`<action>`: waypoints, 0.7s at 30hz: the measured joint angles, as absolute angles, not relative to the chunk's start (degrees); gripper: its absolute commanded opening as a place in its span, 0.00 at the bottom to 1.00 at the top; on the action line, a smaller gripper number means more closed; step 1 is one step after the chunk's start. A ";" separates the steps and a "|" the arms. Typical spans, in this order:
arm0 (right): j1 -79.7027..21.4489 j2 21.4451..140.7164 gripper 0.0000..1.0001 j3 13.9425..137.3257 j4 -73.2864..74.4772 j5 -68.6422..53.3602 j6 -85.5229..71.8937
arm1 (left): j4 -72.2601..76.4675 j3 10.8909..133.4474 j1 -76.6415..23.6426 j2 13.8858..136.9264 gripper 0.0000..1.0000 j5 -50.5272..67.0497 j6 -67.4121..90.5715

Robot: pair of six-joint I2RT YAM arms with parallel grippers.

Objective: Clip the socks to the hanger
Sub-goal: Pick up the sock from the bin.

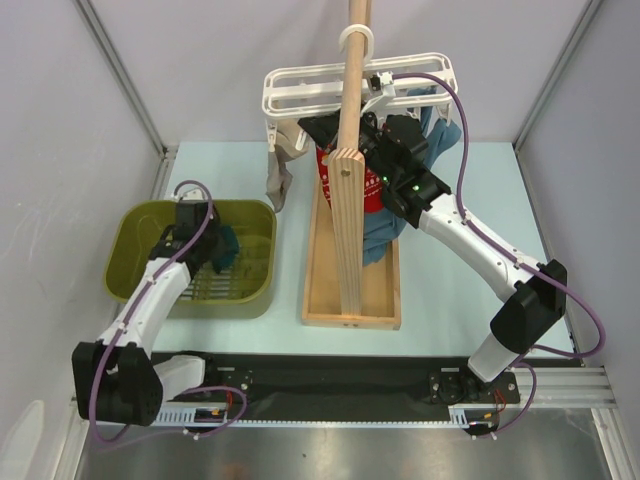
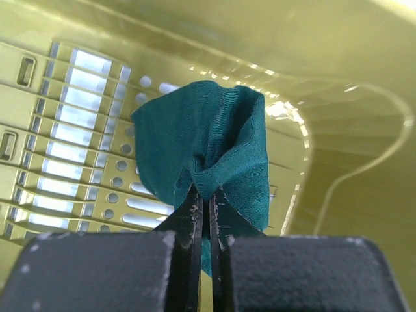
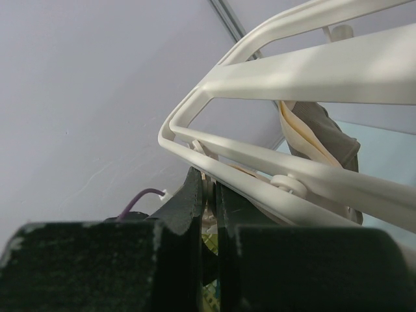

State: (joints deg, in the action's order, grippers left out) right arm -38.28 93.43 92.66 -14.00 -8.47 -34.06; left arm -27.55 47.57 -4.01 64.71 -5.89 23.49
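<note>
My left gripper [image 1: 214, 250] is down in the olive basket, shut on a dark teal sock [image 2: 214, 143] that bunches up between its fingertips [image 2: 209, 195]. The sock also shows in the top view [image 1: 230, 246]. The white slatted hanger [image 1: 300, 90] hangs from the wooden pole. My right gripper [image 1: 312, 127] is raised under the hanger's frame [image 3: 312, 71]. Its jaws are nearly shut on a small white clip peg [image 3: 208, 195]. A red patterned sock [image 1: 372, 195] hangs beneath the hanger, mostly hidden by the right arm.
A wooden pole [image 1: 350, 150] stands in a wooden tray base [image 1: 320, 280] at the middle. A grey-beige sock [image 1: 280, 165] hangs at the hanger's left and a blue garment [image 1: 440, 135] at its right. The olive slotted basket [image 1: 130, 230] sits at the left.
</note>
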 measured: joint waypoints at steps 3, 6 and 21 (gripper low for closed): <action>-38.28 93.43 0.00 92.66 -14.00 -8.47 -34.09 | -28.10 47.68 -6.90 66.76 0.04 -8.95 23.49; -38.26 93.43 0.00 92.66 -14.04 -8.45 -34.09 | -27.99 47.68 -9.43 67.96 0.09 -10.00 23.42; -37.43 93.41 0.00 91.24 -15.14 -8.64 -34.28 | -24.93 51.64 -13.89 75.61 0.52 -8.38 18.61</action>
